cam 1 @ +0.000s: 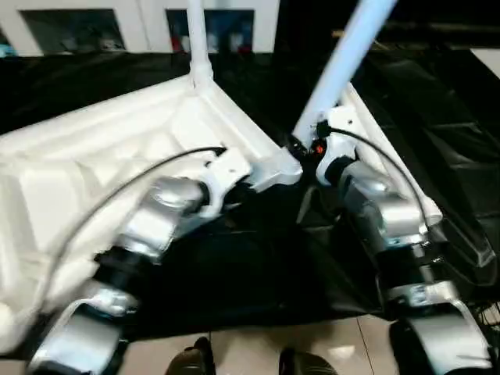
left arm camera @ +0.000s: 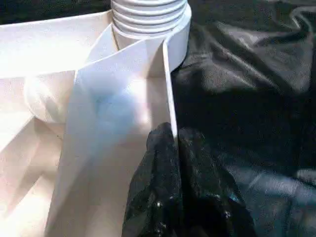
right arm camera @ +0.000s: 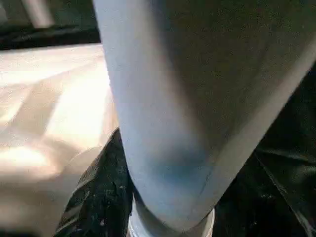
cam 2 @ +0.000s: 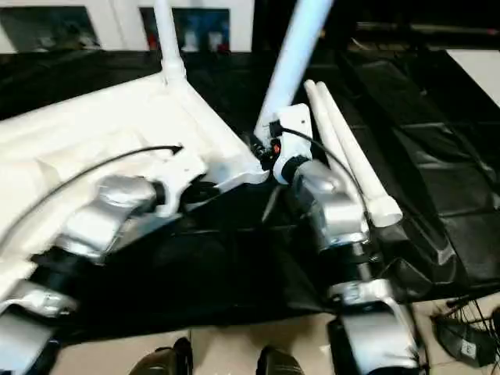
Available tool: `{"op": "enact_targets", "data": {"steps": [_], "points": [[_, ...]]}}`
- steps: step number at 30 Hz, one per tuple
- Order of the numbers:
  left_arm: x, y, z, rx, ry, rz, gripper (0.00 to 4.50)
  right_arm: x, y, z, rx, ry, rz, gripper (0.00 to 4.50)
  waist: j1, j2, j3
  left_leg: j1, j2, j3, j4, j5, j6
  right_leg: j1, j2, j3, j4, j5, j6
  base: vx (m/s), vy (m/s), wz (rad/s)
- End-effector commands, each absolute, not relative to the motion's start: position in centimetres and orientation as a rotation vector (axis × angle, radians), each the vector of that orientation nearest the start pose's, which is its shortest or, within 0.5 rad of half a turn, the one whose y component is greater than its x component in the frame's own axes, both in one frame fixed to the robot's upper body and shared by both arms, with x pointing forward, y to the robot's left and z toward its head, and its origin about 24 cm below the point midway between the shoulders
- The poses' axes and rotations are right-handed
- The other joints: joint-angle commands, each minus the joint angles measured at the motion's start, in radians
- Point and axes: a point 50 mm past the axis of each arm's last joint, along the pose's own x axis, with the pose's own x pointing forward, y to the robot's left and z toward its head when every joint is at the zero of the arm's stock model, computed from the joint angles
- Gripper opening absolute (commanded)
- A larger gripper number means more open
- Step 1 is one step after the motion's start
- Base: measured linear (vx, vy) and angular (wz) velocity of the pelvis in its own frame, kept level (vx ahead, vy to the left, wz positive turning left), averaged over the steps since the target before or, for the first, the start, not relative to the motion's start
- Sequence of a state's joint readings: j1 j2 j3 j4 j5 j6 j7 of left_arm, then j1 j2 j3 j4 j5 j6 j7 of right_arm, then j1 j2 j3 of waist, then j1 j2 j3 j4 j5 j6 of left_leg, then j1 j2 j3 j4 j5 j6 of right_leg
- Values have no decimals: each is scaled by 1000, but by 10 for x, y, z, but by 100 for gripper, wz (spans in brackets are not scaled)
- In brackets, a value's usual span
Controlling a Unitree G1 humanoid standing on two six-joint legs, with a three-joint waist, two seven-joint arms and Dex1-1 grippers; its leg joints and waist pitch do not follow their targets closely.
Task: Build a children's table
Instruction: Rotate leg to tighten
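The white tabletop lies upside down on black cloth, ribbed underside up. One white leg stands upright in its far corner socket. A second leg rises tilted from the near corner socket. My right gripper is shut on this leg low down, one black finger showing beside it. My left gripper is shut on the tabletop's thin rim wall just next to that corner. Two loose legs lie side by side on the cloth to the right.
Black cloth covers the work surface up to its near edge. A white cabinet with dark openings stands behind. The robot's feet rest on pale floor tiles in front, and cables lie at the lower right.
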State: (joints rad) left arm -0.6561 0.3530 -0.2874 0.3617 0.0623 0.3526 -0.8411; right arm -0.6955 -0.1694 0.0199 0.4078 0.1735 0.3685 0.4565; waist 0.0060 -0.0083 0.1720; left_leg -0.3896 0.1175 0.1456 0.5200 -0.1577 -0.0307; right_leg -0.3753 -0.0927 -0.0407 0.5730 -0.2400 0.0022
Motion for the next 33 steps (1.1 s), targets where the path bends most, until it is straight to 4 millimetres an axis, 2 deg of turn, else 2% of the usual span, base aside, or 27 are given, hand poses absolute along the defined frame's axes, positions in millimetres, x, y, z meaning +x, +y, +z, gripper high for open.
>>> {"op": "enact_targets", "data": {"steps": [1,2,3,4,5,6,7,8,9,11,12,13,14,16,17,19,20,21,23,25,27,28,29,30,32,33], "points": [[326,119,84,551,392,-1125,0,343,-118,62,-23,461,693,184,1,8,-41,9,110,-44,-79,-283,29,15,-79,54,-67,-144,-173,82,-31,-11],[324,125,86,562,398,-1152,0,342,-123,65,-36,470,734,184,1,8,-44,13,110,-36,-71,-235,70,16,-76,51,-59,-32,-200,82,-41,-1],[320,129,89,582,379,-1202,0,341,-127,68,-53,474,775,184,-1,7,-44,14,111,-26,-64,-216,94,13,-76,53,-54,16,-231,101,-50,-2],[318,133,89,585,386,-1234,0,338,-131,70,-77,471,821,184,-1,8,-50,9,109,-26,-58,-173,107,21,-76,49,-46,71,-246,101,-50,-2],[316,135,89,586,388,-1246,0,338,-133,70,-85,471,838,184,1,8,-62,16,106,-15,-40,-51,141,25,-71,48,-29,241,-274,109,-52,-3],[312,144,90,596,406,-1297,0,331,-140,73,-141,477,945,184,-1,6,-64,15,102,-8,-25,58,186,29,-65,46,-12,417,-296,101,-45,2],[312,144,90,596,406,-1297,0,331,-140,73,-141,477,945,184,-1,6,-64,15,102,-8,-25,58,186,29,-65,46,-12,417,-296,101,-45,2],[311,155,90,614,435,-1321,0,323,-148,75,-193,514,1048,184,0,6,-65,13,104,-8,-12,167,248,33,-60,40,8,602,-306,84,-34,4],[311,155,90,614,435,-1321,0,323,-148,75,-193,514,1048,184,4,7,-67,20,107,-9,-7,176,254,32,-57,38,10,603,-306,63,-21,6],[310,159,91,611,444,-1334,0,320,-152,75,-216,533,1090,184,2,7,-66,20,112,-5,-6,176,259,29,-54,36,13,585,-317,31,-11,3],[309,163,93,601,451,-1356,0,315,-155,75,-243,565,1155,184,5,6,-63,21,114,-4,-11,134,253,30,-56,34,6,489,-331,0,0,0],[309,165,95,596,454,-1364,0,313,-156,75,-264,581,1186,184,7,4,-60,18,114,-4,-16,100,244,34,-59,36,2,427,-333,0,0,0],[309,165,95,596,454,-1364,0,313,-156,75,-264,581,1186,184,8,4,-59,19,116,-3,-19,75,238,32,-61,36,-2,385,-335,0,0,0],[310,167,96,601,454,-1366,0,317,-155,75,-288,564,1182,184,9,6,-52,26,123,0,-30,-42,191,24,-64,41,-17,193,-345,0,0,0],[310,167,96,602,455,-1365,0,318,-155,74,-292,560,1179,184,8,6,-51,26,123,1,-33,-67,175,24,-64,42,-21,149,-346,0,0,0],[311,168,96,607,455,-1367,0,320,-154,74,-302,550,1178,184,9,7,-47,31,126,9,-42,-156,106,19,-65,47,-32,8,-336,0,0,0],[311,168,96,609,454,-1364,0,321,-154,73,-303,546,1173,184,9,7,-47,31,126,9,-42,-156,106,19,-65,47,-32,8,-336,0,0,0],[312,169,96,613,454,-1365,0,321,-154,74,-297,539,1173,184,9,4,-48,29,125,10,-44,-169,75,20,-65,50,-33,-20,-321,0,0,0],[312,169,96,614,454,-1365,0,321,-154,73,-294,536,1173,184,9,3,-52,30,123,13,-42,-148,70,21,-64,53,-30,3,-315,0,0,0],[312,170,95,619,454,-1362,0,321,-154,72,-290,519,1162,184,9,2,-57,29,120,16,-34,-90,93,22,-63,53,-23,89,-320,0,0,0],[312,169,94,620,454,-1348,0,322,-154,70,-275,507,1140,184,9,2,-59,27,119,18,-30,-64,116,24,-62,53,-19,141,-328,0,0,0],[313,169,93,620,454,-1339,0,322,-155,69,-264,504,1125,184,9,2,-59,27,119,18,-30,-64,116,24,-62,53,-19,141,-328,0,0,0],[313,169,93,620,453,-1337,0,322,-155,68,-262,503,1122,184,10,2,-58,27,120,19,-31,-73,119,23,-62,52,-20,127,-330,0,0,0],[312,168,91,610,457,-1328,0,323,-154,64,-232,498,1071,184,10,4,-56,29,122,19,-35,-103,108,20,-63,52,-24,81,-330,0,0,0],[312,166,88,595,465,-1321,0,323,-154,58,-202,499,1020,184,9,4,-51,28,125,19,-43,-170,73,18,-64,52,-32,-23,-320,0,0,0],[311,164,87,583,467,-1322,0,323,-153,54,-186,501,995,184,9,3,-48,28,126,17,-51,-223,39,19,-65,51,-40,-119,-300,0,0,0]]}}
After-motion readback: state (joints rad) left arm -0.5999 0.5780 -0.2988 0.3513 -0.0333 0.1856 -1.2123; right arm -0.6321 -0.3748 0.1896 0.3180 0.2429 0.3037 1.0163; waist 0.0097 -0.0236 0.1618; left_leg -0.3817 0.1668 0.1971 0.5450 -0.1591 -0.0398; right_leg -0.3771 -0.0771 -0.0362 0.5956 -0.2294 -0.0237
